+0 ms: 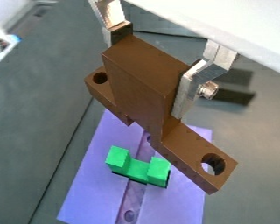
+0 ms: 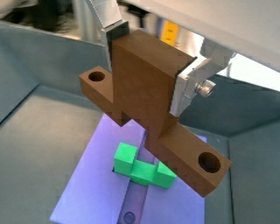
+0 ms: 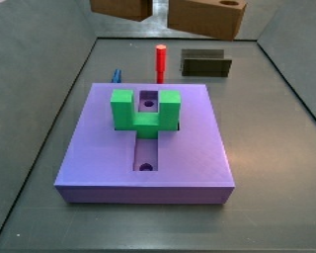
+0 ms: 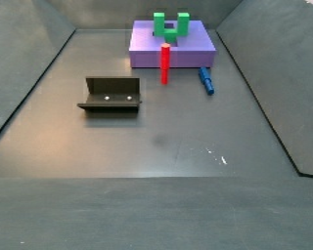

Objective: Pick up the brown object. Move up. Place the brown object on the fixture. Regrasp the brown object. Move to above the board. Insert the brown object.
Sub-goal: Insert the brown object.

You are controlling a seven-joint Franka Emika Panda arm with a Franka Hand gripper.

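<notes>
The brown object (image 1: 136,87) is a wood-coloured bar with a round hole at each end and a thick upright block at its middle. My gripper (image 1: 154,61) is shut on that block, one silver finger on each side, as both wrist views show (image 2: 154,59). It hangs high over the lavender board (image 1: 90,184), whose long slot lies below it. In a side view only the brown object (image 3: 204,15) shows at the top edge, above the board's (image 3: 188,148) far end. The dark fixture (image 3: 205,64) stands on the floor beyond the board, also seen in a side view (image 4: 110,95).
A green U-shaped block (image 3: 142,111) sits on the board over the slot's middle. A red upright peg (image 3: 160,61) and a small blue piece (image 3: 118,75) stand just off the board's far edge. Grey walls enclose the floor.
</notes>
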